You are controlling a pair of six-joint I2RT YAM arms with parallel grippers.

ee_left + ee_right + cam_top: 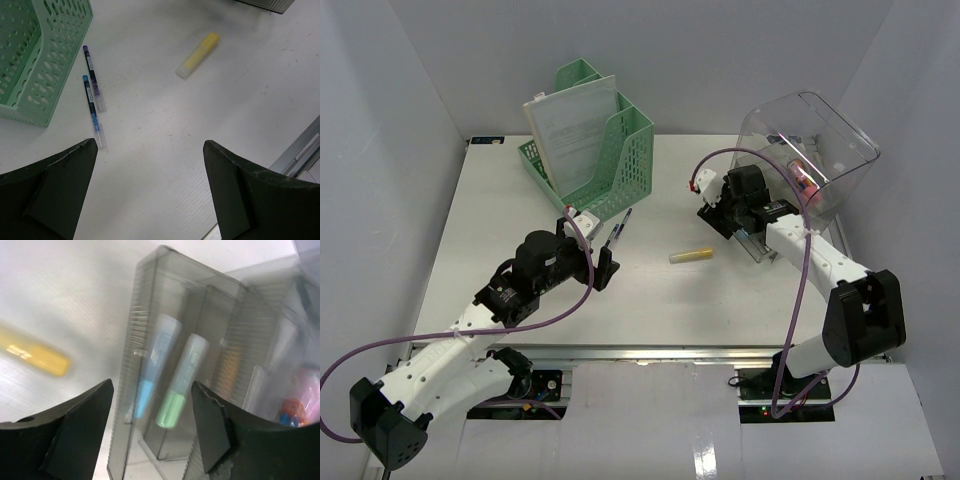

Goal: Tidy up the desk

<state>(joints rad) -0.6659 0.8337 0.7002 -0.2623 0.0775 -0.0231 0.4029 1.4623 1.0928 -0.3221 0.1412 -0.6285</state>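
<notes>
Left claw (150, 145) (spread wide) hangs over the desk (170, 115), blue pen (94, 112) just ahead.

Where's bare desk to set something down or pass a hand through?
Free: front strip of the desk between the highlighter and the rail; back middle between the green rack and the clear bin. Crowded: pens by the left gripper; pen holder beside the right gripper.
</notes>
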